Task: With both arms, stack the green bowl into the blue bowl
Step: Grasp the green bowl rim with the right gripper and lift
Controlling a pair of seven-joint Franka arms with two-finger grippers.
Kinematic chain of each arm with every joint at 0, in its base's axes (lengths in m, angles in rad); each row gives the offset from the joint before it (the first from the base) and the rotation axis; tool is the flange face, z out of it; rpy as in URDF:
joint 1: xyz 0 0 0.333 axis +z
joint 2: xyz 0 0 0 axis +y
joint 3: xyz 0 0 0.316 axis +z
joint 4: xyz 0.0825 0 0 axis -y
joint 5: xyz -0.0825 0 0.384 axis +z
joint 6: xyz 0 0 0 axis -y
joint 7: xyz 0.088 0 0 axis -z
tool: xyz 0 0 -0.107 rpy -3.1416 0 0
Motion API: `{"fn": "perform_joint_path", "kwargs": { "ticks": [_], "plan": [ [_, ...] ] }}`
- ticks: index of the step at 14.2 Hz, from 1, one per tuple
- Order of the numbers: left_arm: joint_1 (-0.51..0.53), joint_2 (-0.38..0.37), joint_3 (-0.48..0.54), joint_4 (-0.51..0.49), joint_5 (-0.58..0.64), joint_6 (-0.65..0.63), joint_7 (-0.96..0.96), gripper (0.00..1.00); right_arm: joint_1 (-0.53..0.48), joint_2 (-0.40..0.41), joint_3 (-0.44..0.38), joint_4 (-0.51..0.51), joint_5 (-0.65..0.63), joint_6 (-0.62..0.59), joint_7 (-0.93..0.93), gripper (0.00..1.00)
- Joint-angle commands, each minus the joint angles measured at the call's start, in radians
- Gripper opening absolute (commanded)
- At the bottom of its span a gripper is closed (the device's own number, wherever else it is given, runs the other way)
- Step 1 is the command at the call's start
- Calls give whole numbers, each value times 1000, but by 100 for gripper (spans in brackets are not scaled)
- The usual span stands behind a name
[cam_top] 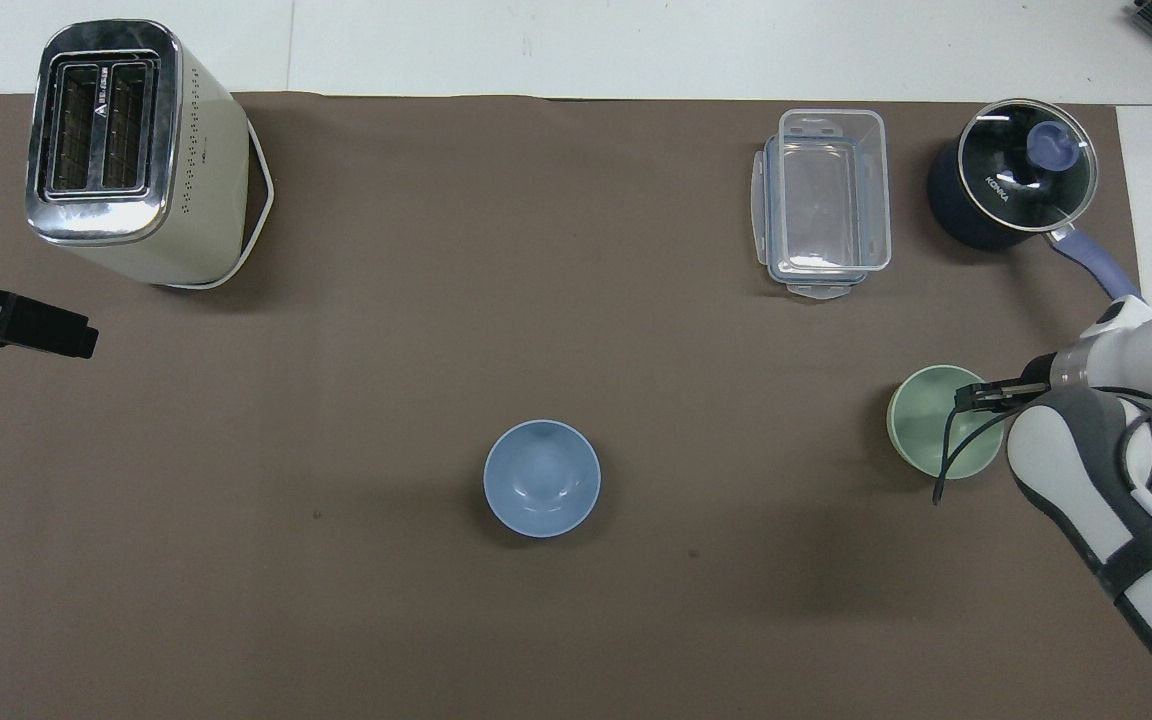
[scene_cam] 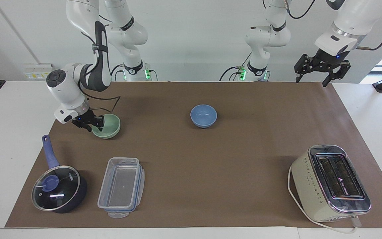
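Observation:
The green bowl (scene_cam: 107, 125) sits on the brown mat toward the right arm's end; it also shows in the overhead view (cam_top: 931, 432). My right gripper (scene_cam: 91, 124) is down at the bowl's rim on the side toward the mat's end, with its fingers closing on that rim (cam_top: 976, 395). The bowl rests on the mat. The blue bowl (scene_cam: 203, 116) stands empty near the mat's middle (cam_top: 542, 478). My left gripper (scene_cam: 311, 79) waits open and empty, raised over the mat at the left arm's end (cam_top: 71, 338).
A dark blue lidded saucepan (scene_cam: 58, 187) and a clear plastic container (scene_cam: 121, 187) stand farther from the robots than the green bowl. A cream toaster (scene_cam: 330, 182) stands toward the left arm's end, far from the robots.

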Motion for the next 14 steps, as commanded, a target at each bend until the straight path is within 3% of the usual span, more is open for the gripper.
{"fn": "perform_joint_path", "kwargs": {
  "ticks": [1,2,7,9,14],
  "plan": [
    [12,-26,-8,-31,7,8,12,100,-13,2,6,-5,20,24,-37,12],
    [12,-24,-8,-31,7,8,12,100,-13,5,6,-3,20,24,-27,0],
    [14,-21,-8,-31,7,20,10,100,-13,10,6,49,20,-3,-37,0],
    [12,-21,-8,-31,7,16,10,100,0,-21,9,99,21,-86,-31,0],
    [14,-21,-8,-31,7,16,6,100,32,-79,68,194,90,-161,-18,0]
  ]
}}
